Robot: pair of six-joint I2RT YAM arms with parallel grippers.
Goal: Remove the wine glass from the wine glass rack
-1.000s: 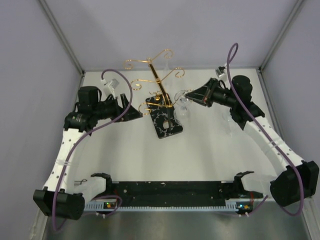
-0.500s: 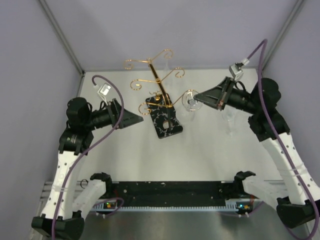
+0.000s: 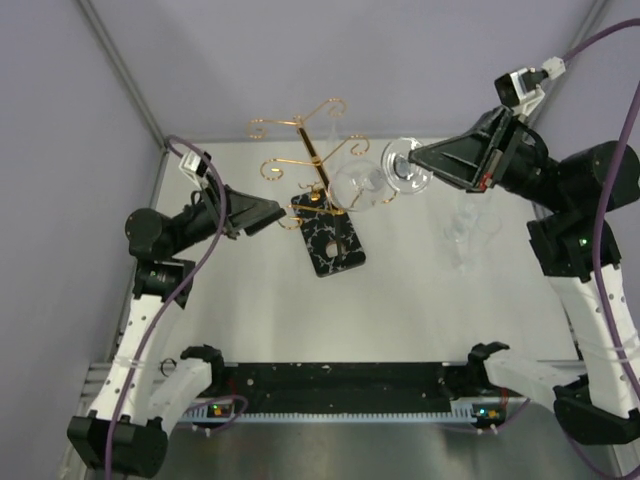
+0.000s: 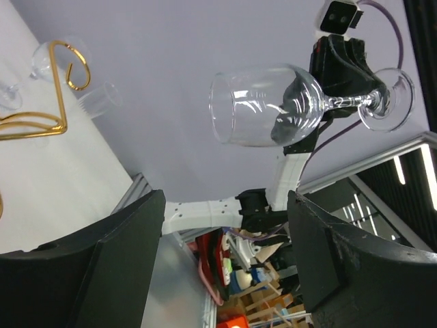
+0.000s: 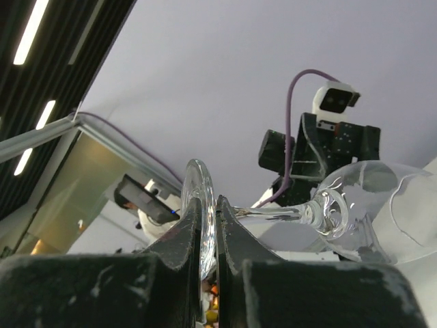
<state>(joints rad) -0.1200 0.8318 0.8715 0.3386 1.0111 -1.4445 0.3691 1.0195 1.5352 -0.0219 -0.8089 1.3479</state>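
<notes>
The wine glass (image 3: 362, 184) is clear and lies on its side in the air, right of the gold wire wine glass rack (image 3: 308, 148), apart from its arms. My right gripper (image 3: 414, 160) is shut on the glass's round foot (image 5: 201, 205), with the stem and bowl (image 5: 372, 205) pointing away from it. The rack stands on its black marbled base (image 3: 330, 242). My left gripper (image 3: 278, 213) is open and empty, raised left of the rack. The left wrist view shows the held glass (image 4: 266, 106) and a gold scroll arm (image 4: 65, 75).
Another clear glass (image 3: 468, 235) stands on the white table at the right, under my right arm. A further glass (image 4: 46, 58) shows by the rack's scroll arm. Grey walls close in the back and both sides. The arm bases sit at the near edge.
My right gripper has lifted the wine glass up and away from the rack's arm. Both arms have risen; the left gripper has stayed open beside the rack.
</notes>
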